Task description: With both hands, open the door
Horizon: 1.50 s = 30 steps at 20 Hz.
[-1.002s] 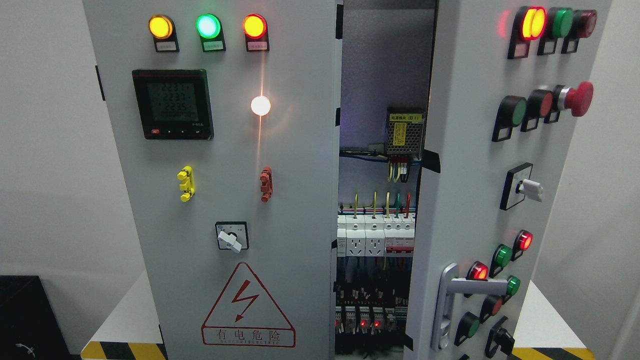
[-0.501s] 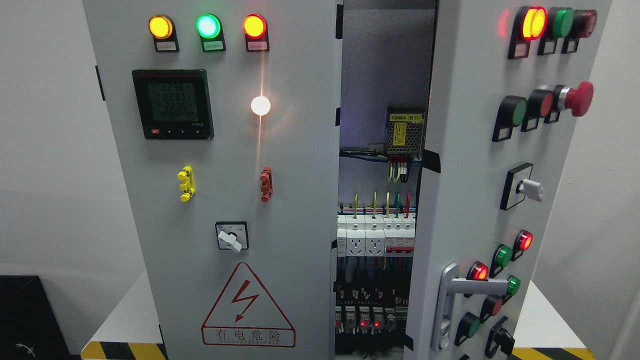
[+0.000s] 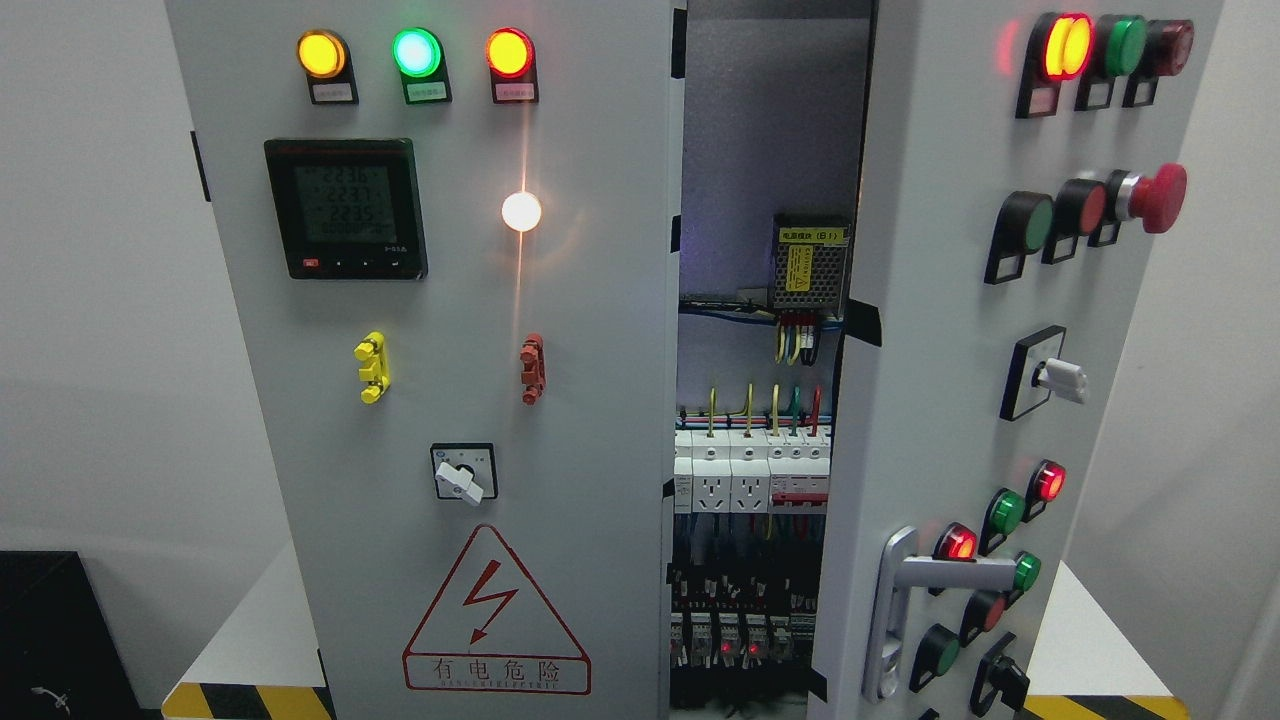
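Two doors: a grey electrical cabinet fills the frame, its left door (image 3: 560, 400) shut and facing the camera, its right door (image 3: 940, 400) swung outward at the right of the frame.
Far left: a white wall, with a black box (image 3: 60, 630) at the lower left corner.
Table: a white table (image 3: 250, 620) carries the cabinet; yellow-and-black hazard tape (image 3: 250, 700) edges it at the bottom.
Left door, top: three lit lamps in a row, amber (image 3: 321, 54), green (image 3: 416, 52) and red (image 3: 509, 52).
Left door, upper left: a black digital meter (image 3: 346, 208) showing lit digits.
Left door, middle: a white lit lamp (image 3: 521, 211), and lower down a yellow clip (image 3: 371, 367) and a red clip (image 3: 532, 369) side by side.
Left door, lower: a white rotary switch (image 3: 463, 472) just above a red warning triangle (image 3: 496, 612) with a lightning bolt.
Gap between doors: at centre frame the inside shows a meshed power supply (image 3: 808, 265) with a yellow label, coloured wires, a row of white breakers (image 3: 750, 472) and small red lights near the bottom.
Right door, top: lit red, green and dark red lamps (image 3: 1110, 48).
Right door, upper middle: green and red push buttons beside a red mushroom stop button (image 3: 1158, 197).
Right door, middle: a white selector switch (image 3: 1058, 380).
Right door, lower: a silver door handle (image 3: 915, 600) turned sideways, with red and green buttons beside it.
Hands: neither robot hand is in the frame, so I cannot tell whether their fingers are spread or curled.
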Motion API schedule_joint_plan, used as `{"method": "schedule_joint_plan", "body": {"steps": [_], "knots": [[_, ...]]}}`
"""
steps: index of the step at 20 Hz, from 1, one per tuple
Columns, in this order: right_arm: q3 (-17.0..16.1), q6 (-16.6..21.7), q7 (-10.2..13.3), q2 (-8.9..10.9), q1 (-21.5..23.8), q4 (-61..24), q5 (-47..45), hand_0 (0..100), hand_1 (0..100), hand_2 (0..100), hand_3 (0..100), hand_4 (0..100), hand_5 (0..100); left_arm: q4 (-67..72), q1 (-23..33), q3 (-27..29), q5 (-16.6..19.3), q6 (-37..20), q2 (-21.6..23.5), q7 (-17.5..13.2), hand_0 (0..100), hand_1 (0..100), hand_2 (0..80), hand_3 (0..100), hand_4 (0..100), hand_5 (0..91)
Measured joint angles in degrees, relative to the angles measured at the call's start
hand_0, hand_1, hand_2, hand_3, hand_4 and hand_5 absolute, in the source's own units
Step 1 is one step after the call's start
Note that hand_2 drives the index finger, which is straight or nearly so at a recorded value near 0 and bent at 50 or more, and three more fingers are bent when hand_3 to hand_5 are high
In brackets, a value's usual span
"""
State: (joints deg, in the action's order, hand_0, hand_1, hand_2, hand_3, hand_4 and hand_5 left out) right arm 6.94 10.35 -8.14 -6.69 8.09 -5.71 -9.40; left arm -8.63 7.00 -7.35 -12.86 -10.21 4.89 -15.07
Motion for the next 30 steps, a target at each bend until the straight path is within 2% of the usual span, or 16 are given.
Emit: {"method": "schedule_joint_plan", "body": {"steps": [6,12,21,25,30], "knots": [[0.0,0.0,0.0,-0.03,0.0,0.0,0.0,0,0,0,0,0,0,-7.7,0.5,-0.8,0.0,-0.1,0.9,0.0,0,0,0.0,0,0,0.0],[0.0,0.0,0.0,-0.05,0.0,0.0,0.0,0,0,0,0,0,0,-18.3,1.2,-4.2,-0.1,0.0,3.3,0.0,0,0,0.0,0,0,0.0],[0.1,0.0,-0.1,-0.07,0.0,-0.1,-0.1,0,0,0,0,0,0,-39.8,2.2,-12.1,-0.4,0.3,9.9,-0.3,0,0,0.0,0,0,0.0],[0.1,0.0,-0.1,-0.07,0.0,-0.1,-0.1,0,0,0,0,0,0,-50.4,2.3,-15.2,-1.8,0.4,13.3,-0.5,0,0,0.0,0,0,0.0],[0.1,0.0,-0.1,-0.07,0.0,-0.1,-0.1,0,0,0,0,0,0,-64.1,2.3,-17.7,-5.2,0.4,17.5,-0.5,0,0,0.0,0,0,0.0]]}}
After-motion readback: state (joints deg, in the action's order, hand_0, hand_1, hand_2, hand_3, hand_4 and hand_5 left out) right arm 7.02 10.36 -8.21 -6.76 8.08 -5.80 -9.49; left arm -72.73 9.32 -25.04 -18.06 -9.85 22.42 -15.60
